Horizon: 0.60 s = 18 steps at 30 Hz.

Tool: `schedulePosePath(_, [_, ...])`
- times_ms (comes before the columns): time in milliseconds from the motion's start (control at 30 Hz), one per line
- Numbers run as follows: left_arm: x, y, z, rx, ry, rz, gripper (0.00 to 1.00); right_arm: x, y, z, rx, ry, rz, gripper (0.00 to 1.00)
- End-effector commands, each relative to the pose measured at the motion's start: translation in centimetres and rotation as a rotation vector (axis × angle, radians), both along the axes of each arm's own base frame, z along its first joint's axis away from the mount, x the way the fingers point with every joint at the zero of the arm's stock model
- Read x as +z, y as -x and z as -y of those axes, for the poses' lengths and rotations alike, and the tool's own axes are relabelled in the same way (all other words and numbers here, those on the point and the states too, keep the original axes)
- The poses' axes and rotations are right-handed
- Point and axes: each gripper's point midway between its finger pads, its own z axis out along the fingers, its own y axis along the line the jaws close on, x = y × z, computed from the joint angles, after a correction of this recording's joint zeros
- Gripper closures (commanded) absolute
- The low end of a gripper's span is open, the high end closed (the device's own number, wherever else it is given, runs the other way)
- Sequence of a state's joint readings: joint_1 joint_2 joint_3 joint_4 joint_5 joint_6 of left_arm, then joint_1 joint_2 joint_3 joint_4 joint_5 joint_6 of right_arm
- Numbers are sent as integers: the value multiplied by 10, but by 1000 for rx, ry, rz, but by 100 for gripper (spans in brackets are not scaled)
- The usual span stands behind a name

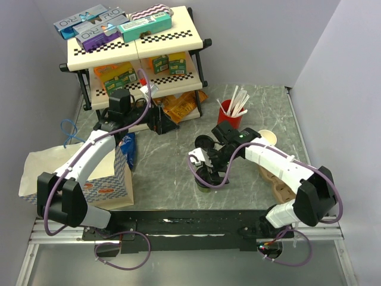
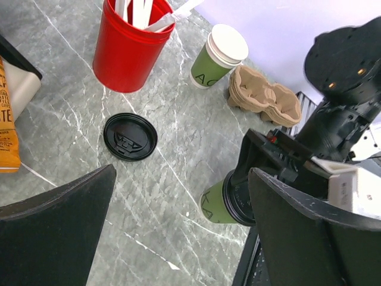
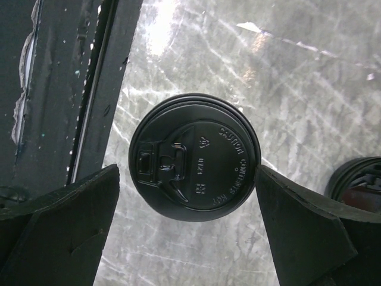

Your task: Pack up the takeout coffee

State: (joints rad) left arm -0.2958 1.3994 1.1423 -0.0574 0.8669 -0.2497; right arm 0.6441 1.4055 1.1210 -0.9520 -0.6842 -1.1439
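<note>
Directly beneath my right hand, whose fingers are spread apart either side of it, the black lid sits on the green cup. The cup stands on the tabletop near the front edge. Lidding looks done, I judge. Packing is not, because the cup is in neither the cardboard carrier nor the bag. My left hand, fingers likewise apart, hangs near the shelf.

At the back of the grey marble table a red cup of white sticks stands near a white-rimmed green cup and stacked brown cardboard carriers, while a three-tier shelf of boxed goods stands far left, behind a paper bag.
</note>
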Motion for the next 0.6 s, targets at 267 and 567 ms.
schedulePosePath(267, [17, 3, -4, 9, 39, 35, 1, 5, -5, -6, 6, 22, 9, 10])
schedulePosePath(567, [23, -2, -2, 6, 59, 48, 1, 29, -33, 4, -144, 1, 138, 21])
